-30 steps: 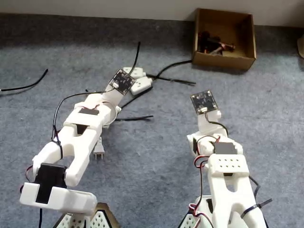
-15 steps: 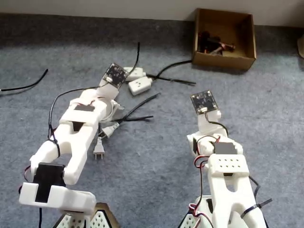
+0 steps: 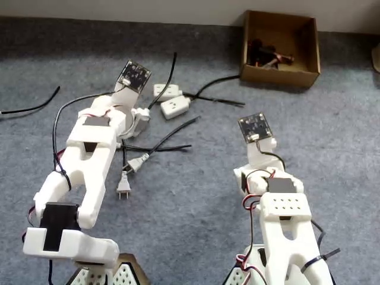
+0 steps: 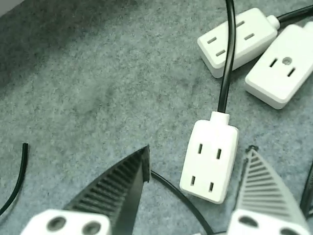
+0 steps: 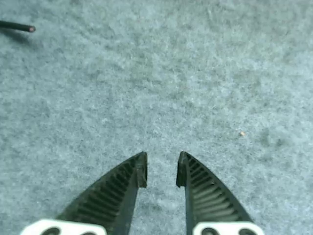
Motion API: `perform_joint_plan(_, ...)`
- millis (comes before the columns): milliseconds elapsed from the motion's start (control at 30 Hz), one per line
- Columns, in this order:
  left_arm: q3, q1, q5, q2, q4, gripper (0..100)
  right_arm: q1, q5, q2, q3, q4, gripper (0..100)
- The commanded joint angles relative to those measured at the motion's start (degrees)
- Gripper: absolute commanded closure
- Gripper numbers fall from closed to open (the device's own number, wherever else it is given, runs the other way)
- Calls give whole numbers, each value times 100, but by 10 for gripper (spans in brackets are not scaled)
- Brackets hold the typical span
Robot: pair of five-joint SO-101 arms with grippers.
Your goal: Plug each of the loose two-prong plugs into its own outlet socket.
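My left gripper is open and hangs low over a white double socket, which lies between its fingers with its black cord running away. Two more white sockets lie just beyond it. From above, the left arm stretches to just left of these sockets. Two loose two-prong plugs lie on the carpet beside that arm. My right gripper is open by a narrow gap over bare carpet, and the right arm stands apart at the right.
A cardboard box with small parts stands at the back right. Black cables cross the carpet between the arms, and a loose one lies far left. A cable end lies beyond the right gripper.
The left arm has moved a little up and farther out, uncovering one plug and its cables. The right arm has not moved.
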Motion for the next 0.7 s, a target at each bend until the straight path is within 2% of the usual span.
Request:
perform_joint_plan(0, -312, -75, 70, -22, 18, 715, 57, 88, -145, -22, -110, 889)
perform_joint_plan(100, -479, -75, 70, 224, 53, 714, 57, 88, -145, -22, -110, 889)
perform_joint_plan(267, -1411, -154, 369, 980, 949, 714, 57, 88, -145, -22, -110, 889)
perform_joint_plan(433, -2062, -198, 422, 1121, 1618, 714, 57, 88, -145, -22, -110, 889)
perform_joint_plan(667, -2070, -198, 422, 1156, 1741, 714, 57, 88, -145, -22, -110, 889)
